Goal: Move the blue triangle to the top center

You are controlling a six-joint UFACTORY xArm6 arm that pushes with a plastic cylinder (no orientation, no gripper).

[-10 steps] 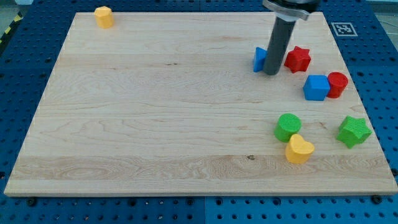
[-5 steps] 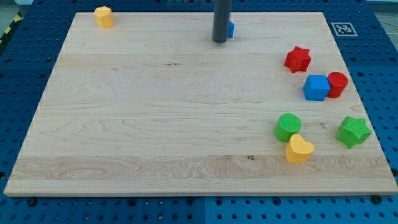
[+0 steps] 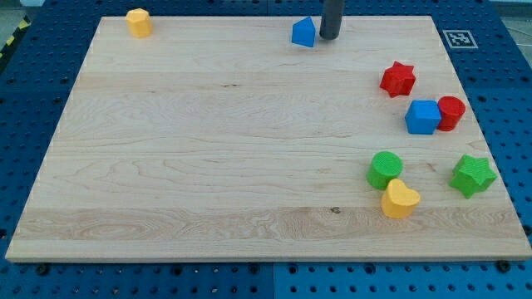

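The blue triangle (image 3: 304, 32) lies near the view's top edge of the wooden board (image 3: 208, 166), a little right of centre. My tip (image 3: 330, 36) stands just to the triangle's right, a small gap from it. The dark rod rises out of the view's top.
A yellow block (image 3: 139, 22) sits at the top left corner. A red star (image 3: 398, 79), a blue cube (image 3: 423, 117) and a red cylinder (image 3: 451, 113) are at the right. A green cylinder (image 3: 385, 169), a yellow heart (image 3: 400, 199) and a green star (image 3: 473, 175) are at the lower right.
The blue triangle was pushed from beside the red star up to the top edge. My tip has moved from the triangle's left side to its right side.
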